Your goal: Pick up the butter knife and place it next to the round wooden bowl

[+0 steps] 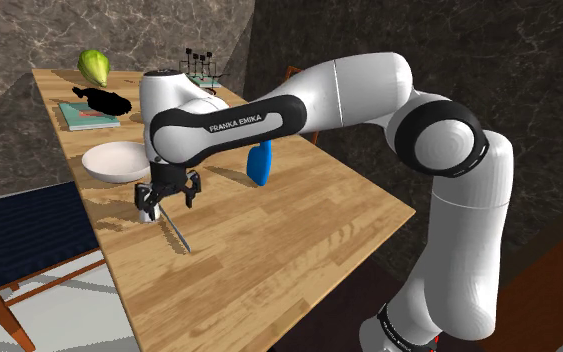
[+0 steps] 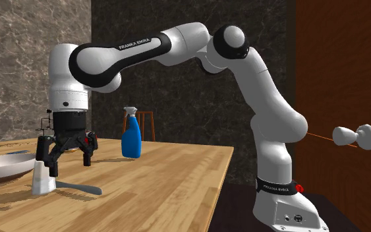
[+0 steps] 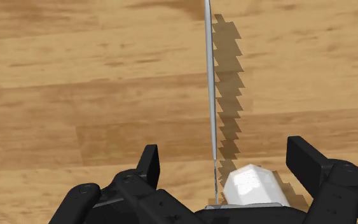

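A slim grey butter knife [image 1: 177, 230] [image 2: 78, 188] [image 3: 210, 95] lies on the wooden table [image 1: 269, 240]. One end of it lies beside a small white upright block [image 1: 147, 211] [image 2: 41, 178] [image 3: 254, 186]. My gripper [image 1: 169, 197] [image 2: 67, 161] [image 3: 228, 167] hangs open just above that end. The fingers straddle the knife and the white block without touching either. The round bowl [image 1: 112, 160] [image 2: 2, 168], drawn pale white, sits a short way off at the shoulder view's left of the gripper.
A blue spray bottle [image 1: 258, 160] [image 2: 132, 135] stands behind the arm. At the table's far end are a teal book [image 1: 87, 115], a black object [image 1: 104, 99], a green vegetable [image 1: 93, 67] and a black wire rack [image 1: 201, 65]. A blue chair [image 1: 29, 235] stands beside the table.
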